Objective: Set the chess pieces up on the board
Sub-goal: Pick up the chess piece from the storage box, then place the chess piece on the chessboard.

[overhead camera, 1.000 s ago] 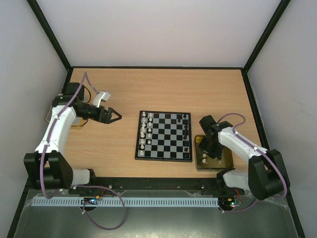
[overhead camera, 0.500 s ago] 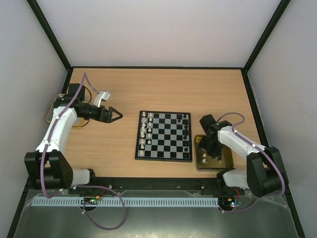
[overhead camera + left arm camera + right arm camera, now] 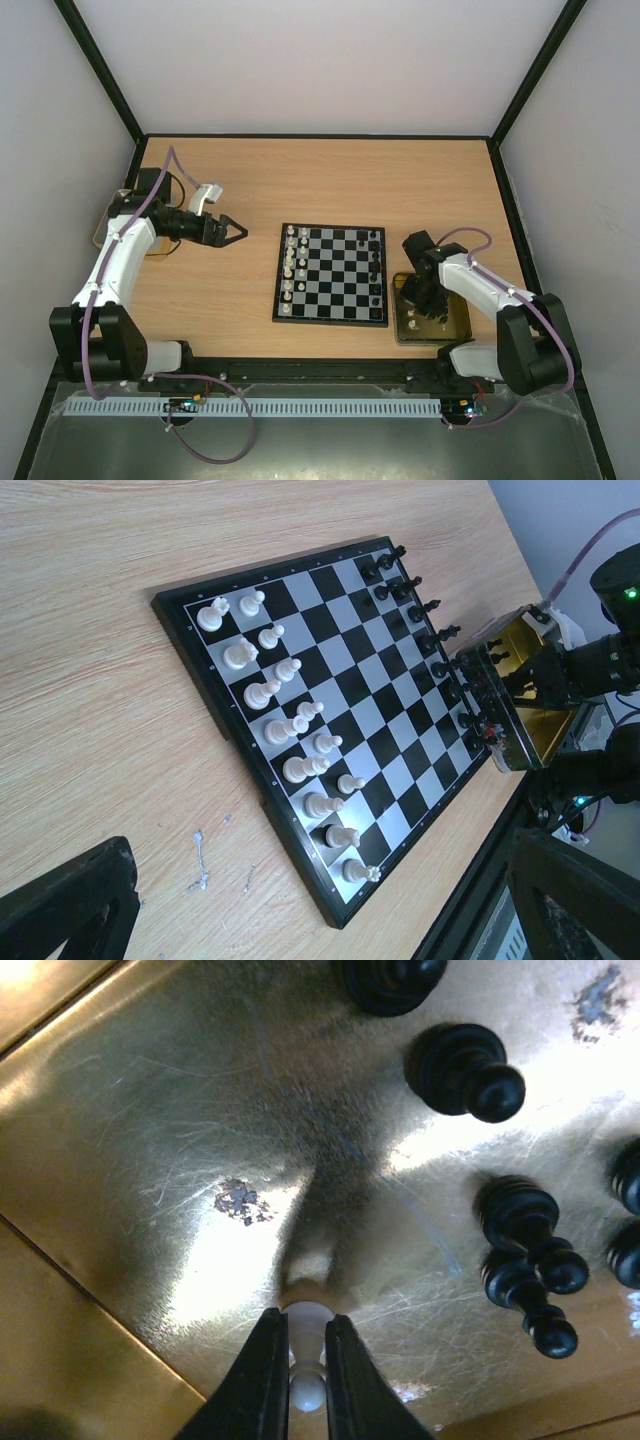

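My right pincer (image 3: 303, 1385) is pinching a tiny white chess piece (image 3: 306, 1322) over the scratched gold tin (image 3: 150, 1160), with loose black pieces (image 3: 465, 1070) near. Only the wrist view shows that grip. Overhead, my left pincer (image 3: 232, 231) hangs spread, left of the black-and-white checkered board (image 3: 331, 273).

Overhead view and left wrist share the board (image 3: 331, 273); right wrist hugs tin (image 3: 150, 1110).
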Tool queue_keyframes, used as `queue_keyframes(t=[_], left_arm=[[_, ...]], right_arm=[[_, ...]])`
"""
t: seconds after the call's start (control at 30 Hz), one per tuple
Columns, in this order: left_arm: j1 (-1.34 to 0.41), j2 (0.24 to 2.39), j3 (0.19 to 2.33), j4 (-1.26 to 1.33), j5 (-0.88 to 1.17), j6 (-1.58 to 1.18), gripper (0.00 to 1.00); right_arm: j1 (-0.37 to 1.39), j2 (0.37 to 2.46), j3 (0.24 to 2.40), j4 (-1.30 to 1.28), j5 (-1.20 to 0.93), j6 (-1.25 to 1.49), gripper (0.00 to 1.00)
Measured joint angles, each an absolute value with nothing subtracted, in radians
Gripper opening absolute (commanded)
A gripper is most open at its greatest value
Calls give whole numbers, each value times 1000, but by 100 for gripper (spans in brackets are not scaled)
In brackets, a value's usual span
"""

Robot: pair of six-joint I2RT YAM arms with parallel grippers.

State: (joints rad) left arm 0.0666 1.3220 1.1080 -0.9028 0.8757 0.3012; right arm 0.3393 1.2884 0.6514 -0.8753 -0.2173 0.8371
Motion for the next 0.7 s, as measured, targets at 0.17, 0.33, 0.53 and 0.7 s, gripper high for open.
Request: queue_keyframes(t=[0.17, 0.33, 0.53, 0.7], left_arm=[[67, 1322, 1105, -902, 875, 301, 100], [67, 1329, 1104, -901, 873, 298, 100], [63, 1342, 1100, -890, 858, 285, 99], [59, 1343, 1092, -879, 836, 275, 99]], right_arm=[[340, 1283, 693, -936, -181, 821, 2], [349, 1264, 870, -1056, -116, 804, 2], [579, 1353, 1173, -1137, -68, 837, 2], [805, 1567, 1329, -1113, -102, 839, 2]])
